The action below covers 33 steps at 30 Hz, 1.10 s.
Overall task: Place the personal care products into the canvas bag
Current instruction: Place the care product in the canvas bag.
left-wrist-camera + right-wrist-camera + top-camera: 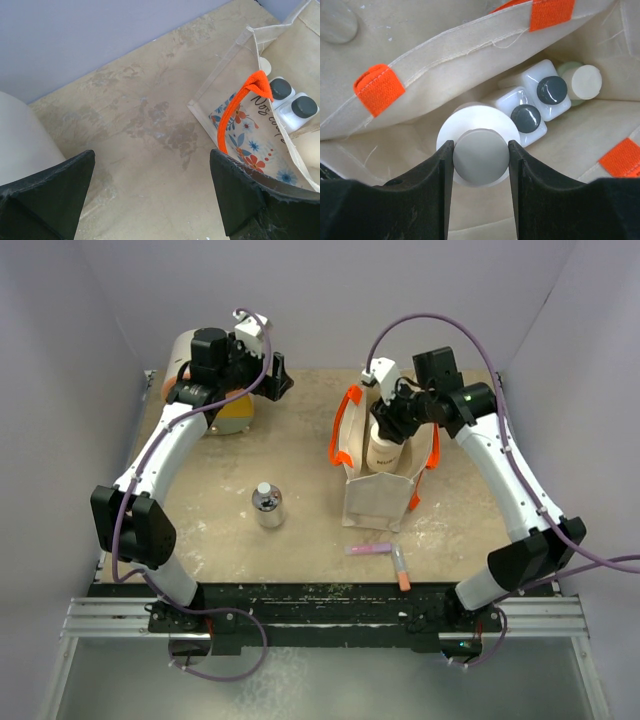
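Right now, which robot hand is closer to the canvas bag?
Right. The right gripper is above the open canvas bag, gripping a cream bottle; the left gripper is open, off to its side.

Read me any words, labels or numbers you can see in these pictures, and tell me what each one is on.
"Vos cou…": dark script on the floral panel of the canvas bag, left wrist view; first letter unsure, rest cut off.
Dark print on the cream bottle in the right pincer: too small to read.
No other text shows.
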Tool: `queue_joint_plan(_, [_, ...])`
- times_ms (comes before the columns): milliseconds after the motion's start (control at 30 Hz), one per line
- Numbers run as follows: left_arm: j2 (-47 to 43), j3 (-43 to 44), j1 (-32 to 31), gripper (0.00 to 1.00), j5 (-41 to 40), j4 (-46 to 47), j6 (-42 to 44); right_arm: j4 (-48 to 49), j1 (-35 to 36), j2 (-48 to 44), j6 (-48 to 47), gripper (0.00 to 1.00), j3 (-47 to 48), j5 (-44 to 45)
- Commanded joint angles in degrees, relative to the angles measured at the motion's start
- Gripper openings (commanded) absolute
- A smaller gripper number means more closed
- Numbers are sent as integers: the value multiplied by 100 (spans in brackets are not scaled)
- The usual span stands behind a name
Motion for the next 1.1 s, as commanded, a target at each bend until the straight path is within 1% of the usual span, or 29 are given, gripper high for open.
queue_joint_plan(0, [-107,222,-17,99,99,254,78,1182,-99,-532,-257,0,-471,-627])
queue_joint_plan(100, [-78,226,-21,99,92,258,88,1411,-129,-578,-386,0,-845,-732])
queue_joint_plan(333, [-28,236,-21,99,106,284,44,2014,-202,-583,-644,0,-1651,-642])
queue_joint_plan(633, [-34,135,-29,99,115,293,24,2686,-294,-422,-1018,0,-2119,-578])
queue_joint_plan(933, [-32,84,-30,99,20,246,200,2915,-391,-393,-1206,0,-2546,-566])
queue_joint_plan(1067, [-38,72,-27,99,118,215,332,2961,-449,-280,-1248,0,-2644,-597])
